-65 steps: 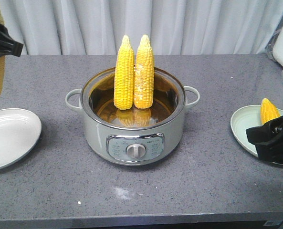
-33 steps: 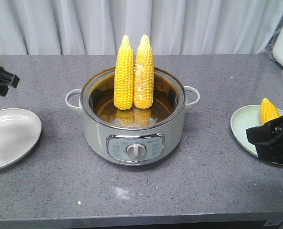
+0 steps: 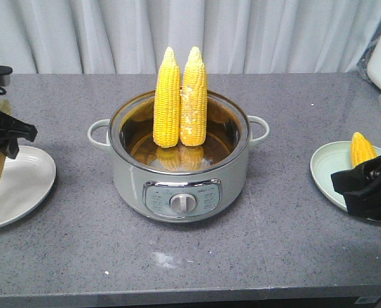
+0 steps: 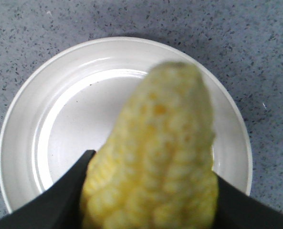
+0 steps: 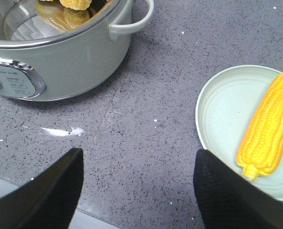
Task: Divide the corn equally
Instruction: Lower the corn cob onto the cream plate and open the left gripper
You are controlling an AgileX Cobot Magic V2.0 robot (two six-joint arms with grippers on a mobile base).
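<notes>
Left gripper (image 3: 2,131): closed on the held cob (image 4: 155,157), one finger on either side of its thick part; left edge of the front view.
Held cob: hangs lengthwise downward over the white plate (image 4: 31,95); you cannot tell whether it touches.
Right gripper (image 5: 139,191): fingers spread with nothing between them; lower right of the front view, near the green plate (image 5: 217,109).
Plated cob (image 5: 267,129): lies flat on the green plate, right side of the right-wrist view.
Pot cobs: the deep-yellow cob (image 3: 167,96) and the paler cob (image 3: 194,96) stand upright and touching in the cooker pot (image 3: 180,173), centre frame, tips above the rim.
Handling: judge each cob stiff, fairly heavy, prone to roll, with kernels probably slick.
Hold: take a pot cob across its exposed upper body, below the taper, with the jaws square to its length.
Tally: two cobs in the pot, probably one due to each plate.
</notes>
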